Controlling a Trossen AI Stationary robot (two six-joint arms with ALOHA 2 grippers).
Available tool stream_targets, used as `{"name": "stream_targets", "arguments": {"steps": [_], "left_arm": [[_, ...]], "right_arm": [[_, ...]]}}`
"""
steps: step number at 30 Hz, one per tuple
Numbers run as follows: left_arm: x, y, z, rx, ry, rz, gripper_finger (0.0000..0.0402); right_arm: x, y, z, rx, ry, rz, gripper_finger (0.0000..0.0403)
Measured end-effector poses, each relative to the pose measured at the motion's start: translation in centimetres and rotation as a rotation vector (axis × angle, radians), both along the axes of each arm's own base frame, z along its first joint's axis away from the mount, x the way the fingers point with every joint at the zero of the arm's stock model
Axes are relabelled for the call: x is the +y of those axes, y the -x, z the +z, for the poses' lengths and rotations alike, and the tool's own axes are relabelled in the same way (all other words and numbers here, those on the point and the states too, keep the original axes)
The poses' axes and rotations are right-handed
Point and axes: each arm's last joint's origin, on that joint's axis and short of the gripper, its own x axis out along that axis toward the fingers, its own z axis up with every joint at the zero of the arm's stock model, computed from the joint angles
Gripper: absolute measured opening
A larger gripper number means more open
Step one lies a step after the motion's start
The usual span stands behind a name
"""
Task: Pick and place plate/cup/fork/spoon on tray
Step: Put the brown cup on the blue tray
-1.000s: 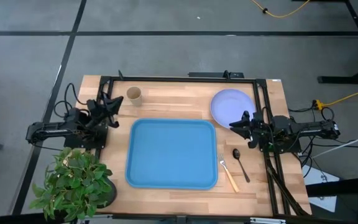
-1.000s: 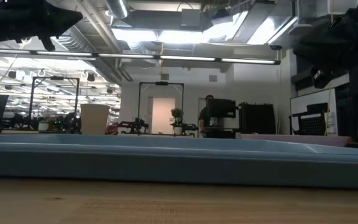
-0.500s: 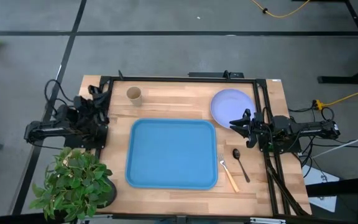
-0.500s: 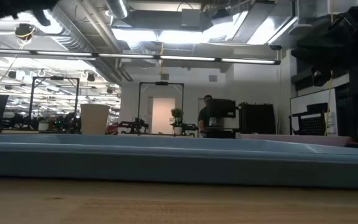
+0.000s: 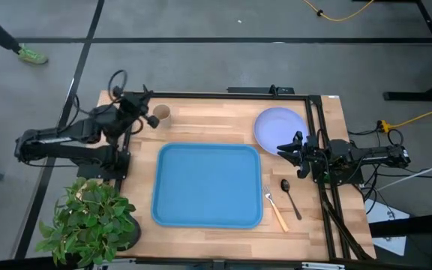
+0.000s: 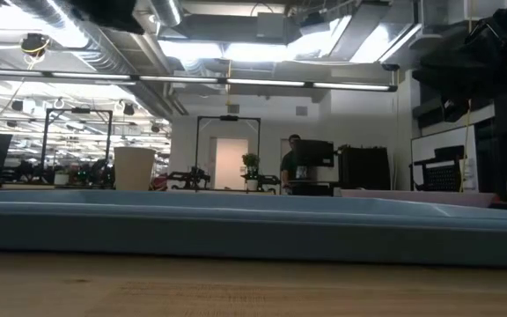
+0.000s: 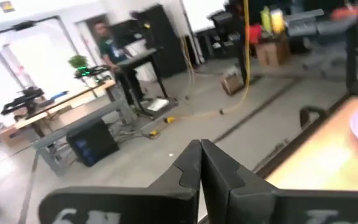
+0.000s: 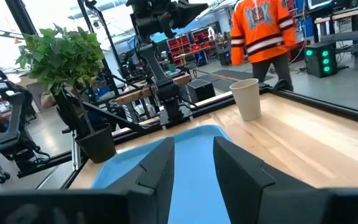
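Two arms: left gripper [image 5: 150,120], pressed together, beside the cup [image 5: 162,114]; right gripper [image 5: 282,148], spread, at the plate [image 5: 280,126].

Bright blue tray [image 5: 207,185] on pale wood — lavender plate [image 5: 279,127], tan cup [image 5: 161,114], black spoon [image 5: 289,196], orange-handled fork [image 5: 276,208].

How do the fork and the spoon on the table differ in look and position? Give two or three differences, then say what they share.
The fork has silver tines and a light wooden handle; the spoon is dark all over. The fork lies nearer the tray; the spoon lies on its far side, toward the right gripper. The fork reaches closer to the table's front edge. Both lie flat on bare wood, off the tray, angled alike.
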Motion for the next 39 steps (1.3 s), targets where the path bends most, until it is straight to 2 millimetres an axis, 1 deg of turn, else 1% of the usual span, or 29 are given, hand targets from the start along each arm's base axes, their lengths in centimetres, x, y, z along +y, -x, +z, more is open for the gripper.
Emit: {"name": "stream_targets", "arguments": {"steps": [5,8,11,14,16,20,23,25,30,34,39], "left_arm": [[0.6,-1.5,0.1,0.102,0.029,-0.032,0.0000],[1.3,-2.1,-0.5,0.134,0.060,-0.048,0.0000],[2.6,-2.5,-1.1,0.160,0.100,-0.076,0.0000],[4.3,-2.9,-1.9,0.188,0.154,-0.107,0.0000],[5.7,-3.0,-2.4,0.201,0.194,-0.111,0.0000],[8.1,-3.0,-3.1,0.220,0.364,-0.130,0.0000],[9.1,-3.0,-3.7,0.247,0.516,-0.145,0.0000],[9.5,-3.2,-4.2,0.268,0.555,-0.147,0.0000],[10.0,-3.6,-4.5,0.284,0.532,-0.092,0.0000],[10.1,-3.5,-4.4,0.288,0.507,-0.039,0.0000],[10.2,-3.5,-4.4,0.287,0.506,-0.020,0.0000]], "right_arm": [[0.1,0.0,-0.4,0.032,-0.065,0.050,0.0117],[0.2,0.0,-0.5,0.044,-0.071,0.059,0.0117],[0.2,0.0,-0.5,0.041,-0.071,0.058,0.0117],[0.2,0.0,-0.4,0.041,-0.063,0.058,0.0117],[0.2,0.0,-0.4,0.044,-0.012,0.055,0.0117],[0.0,0.0,-0.3,0.037,0.123,0.008,0.0117],[-0.1,0.0,0.0,0.016,0.150,-0.046,0.0117],[-0.2,0.0,0.1,0.014,0.166,-0.077,0.0117],[-0.3,0.1,0.2,0.018,0.231,-0.132,0.0117],[-0.3,0.1,0.2,0.024,0.265,-0.138,0.0117],[-0.3,0.1,0.2,0.025,0.271,-0.138,0.0117]]}}
